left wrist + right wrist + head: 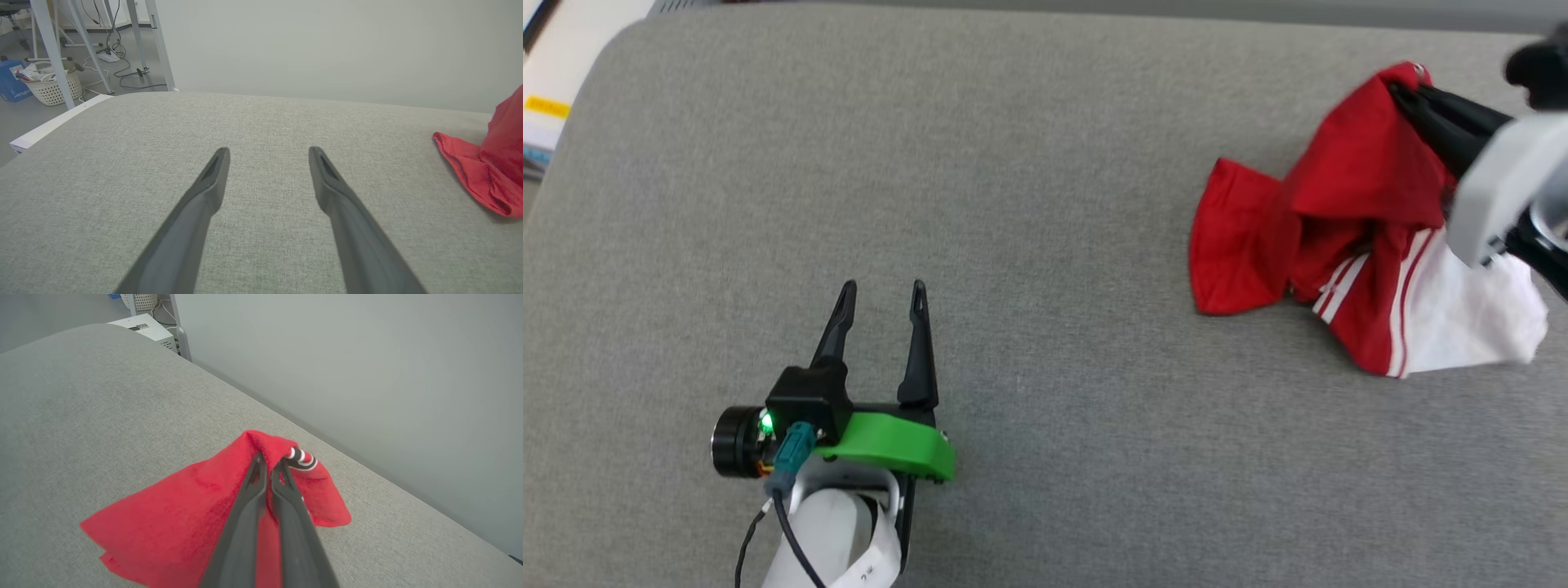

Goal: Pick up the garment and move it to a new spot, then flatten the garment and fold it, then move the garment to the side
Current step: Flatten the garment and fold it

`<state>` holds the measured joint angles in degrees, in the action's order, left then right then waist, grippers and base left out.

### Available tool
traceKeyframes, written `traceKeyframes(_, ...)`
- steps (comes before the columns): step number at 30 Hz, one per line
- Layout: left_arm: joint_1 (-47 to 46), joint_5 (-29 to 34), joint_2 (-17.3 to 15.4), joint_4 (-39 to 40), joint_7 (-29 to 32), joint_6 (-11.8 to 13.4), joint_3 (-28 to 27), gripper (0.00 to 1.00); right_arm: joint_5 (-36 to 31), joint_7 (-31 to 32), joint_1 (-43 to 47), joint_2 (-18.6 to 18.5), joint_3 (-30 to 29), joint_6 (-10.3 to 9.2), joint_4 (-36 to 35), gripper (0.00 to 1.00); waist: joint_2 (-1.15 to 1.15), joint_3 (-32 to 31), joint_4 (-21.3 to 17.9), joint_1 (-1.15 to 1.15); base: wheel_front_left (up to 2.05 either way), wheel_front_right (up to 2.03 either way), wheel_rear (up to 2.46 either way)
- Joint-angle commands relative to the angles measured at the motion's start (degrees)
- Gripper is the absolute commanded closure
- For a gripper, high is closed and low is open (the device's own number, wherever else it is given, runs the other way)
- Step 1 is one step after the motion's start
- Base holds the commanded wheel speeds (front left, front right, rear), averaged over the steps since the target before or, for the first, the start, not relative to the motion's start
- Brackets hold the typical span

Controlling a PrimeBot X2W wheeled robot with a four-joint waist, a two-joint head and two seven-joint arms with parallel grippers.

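My right gripper (1403, 88) is pinched tight on a raised fold of the T-shirt (1339, 204), just beside a striped trim. It holds that part up while the red cloth and a white sleeve lie on the grey worktop (1013, 204) near its far right edge. My left gripper (882, 290) is spread wide and empty over the near left part, well apart from the T-shirt.

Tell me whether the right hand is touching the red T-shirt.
Touching. The right wrist view shows the right hand shut on a raised fold of the T-shirt, lifting it off the grey surface.
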<state>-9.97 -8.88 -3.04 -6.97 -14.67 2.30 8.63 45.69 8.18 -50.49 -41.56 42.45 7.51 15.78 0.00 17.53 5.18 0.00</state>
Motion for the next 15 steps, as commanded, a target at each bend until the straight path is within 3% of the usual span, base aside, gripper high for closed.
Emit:
traceKeyframes(1,-1.6,-0.4,0.2,0.1,-0.3,0.5,0.4,0.0,-1.5,0.3,-3.0,1.8,2.2,-0.02,2.8,1.0,0.0,5.5,3.7,0.0,0.0,0.0,0.0)
traceKeyframes(8,-4.1,-2.1,0.2,0.0,-0.3,2.0,3.0,0.0,-2.9,0.4,-11.4,9.8,17.0,-0.02,21.3,1.0,0.0,8.3,6.3,0.0,0.0,0.0,0.0)
traceKeyframes(14,-3.9,-2.3,0.2,-0.4,-0.3,2.5,3.1,0.0,3.4,-3.8,-10.9,12.0,21.3,-0.02,27.4,1.0,0.0,7.4,6.2,0.0,0.0,0.0,0.0)
traceKeyframes(15,-3.7,-2.2,0.2,-0.5,-0.3,2.6,2.9,0.0,3.9,-5.3,-10.8,11.9,21.7,-0.02,27.8,0.81,0.0,7.0,6.0,0.0,0.0,0.0,0.0)
